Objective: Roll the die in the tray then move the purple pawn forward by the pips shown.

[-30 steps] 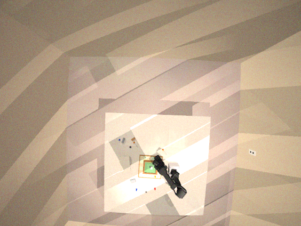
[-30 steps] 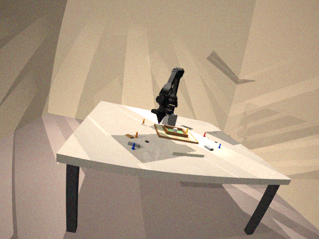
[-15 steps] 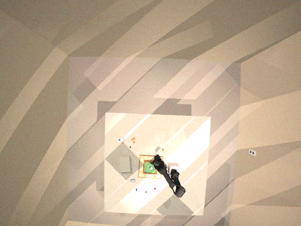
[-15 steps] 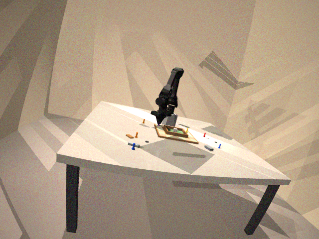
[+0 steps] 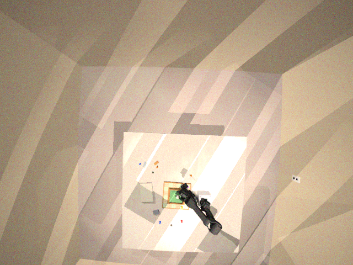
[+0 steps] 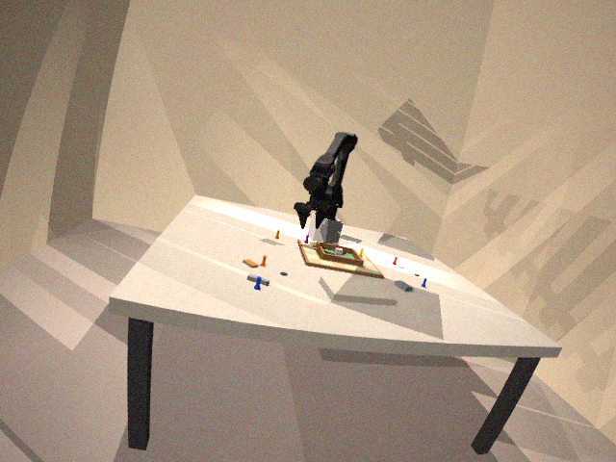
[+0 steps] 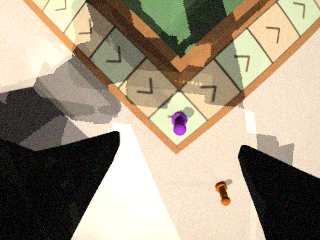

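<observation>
Gripper (image 5: pixel 179 194) (image 6: pixel 310 226) (image 7: pixel 180 144): spread wide, nothing between its fingers | purple pawn (image 6: pixel 306 239) (image 7: pixel 179 123): on the board's (image 5: pixel 163 196) (image 6: pixel 341 269) (image 7: pixel 176 149) corner square | die (image 5: pixel 177 196) (image 6: pixel 338 251): in tray (image 5: pixel 169 196) (image 6: pixel 342 259) | risk: a sideways retreat could let a finger clip the purple or orange pawn (image 5: pixel 190 175) (image 6: pixel 277 234) (image 7: pixel 223 193); pips unreadable from here, miscount possible

Pips Unreadable, Board Partly Hidden

The die (image 6: pixel 338 251) is too small for its pips to be read in the exterior view. From above, the arm (image 5: pixel 196 206) (image 6: pixel 325 173) hides one side of the board (image 5: pixel 162 196) (image 6: pixel 343 270) (image 7: pixel 135 110) and part of the tray (image 5: pixel 169 196) (image 6: pixel 343 259) (image 7: pixel 227 37). The wrist view cuts off the board and tray at its top edge, and both fingers at its sides. The purple pawn (image 7: pixel 179 123) covers most of its square's arrow.
</observation>
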You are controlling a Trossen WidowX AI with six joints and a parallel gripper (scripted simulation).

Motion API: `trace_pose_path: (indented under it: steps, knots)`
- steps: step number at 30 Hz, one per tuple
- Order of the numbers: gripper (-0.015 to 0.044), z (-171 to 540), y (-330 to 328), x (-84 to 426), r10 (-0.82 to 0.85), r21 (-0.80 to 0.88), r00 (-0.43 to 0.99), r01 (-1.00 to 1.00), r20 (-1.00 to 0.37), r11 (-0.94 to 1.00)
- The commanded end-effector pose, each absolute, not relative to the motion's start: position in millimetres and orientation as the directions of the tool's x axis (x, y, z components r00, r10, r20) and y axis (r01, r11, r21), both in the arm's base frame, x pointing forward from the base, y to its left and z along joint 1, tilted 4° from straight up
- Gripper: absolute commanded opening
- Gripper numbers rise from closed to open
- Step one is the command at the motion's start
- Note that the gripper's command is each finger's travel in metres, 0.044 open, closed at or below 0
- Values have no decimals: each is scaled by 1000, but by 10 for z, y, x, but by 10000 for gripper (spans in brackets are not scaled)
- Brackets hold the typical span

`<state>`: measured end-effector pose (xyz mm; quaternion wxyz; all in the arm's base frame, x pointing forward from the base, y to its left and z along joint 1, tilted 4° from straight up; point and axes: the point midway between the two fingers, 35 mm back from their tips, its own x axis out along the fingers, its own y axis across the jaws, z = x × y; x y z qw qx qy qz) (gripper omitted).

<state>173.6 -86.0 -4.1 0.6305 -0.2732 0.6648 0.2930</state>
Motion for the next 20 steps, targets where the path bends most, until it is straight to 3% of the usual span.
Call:
trace_pose_path:
  steps: [1,13,20]
  knots:
    - [440,62,-816,1767,1,39,-54,-711,-999,702]
    - [440,767,178,1747,11,22,-54,-206,-998,978]
    - [440,805,226,1723,11,21,-54,-175,-998,984]
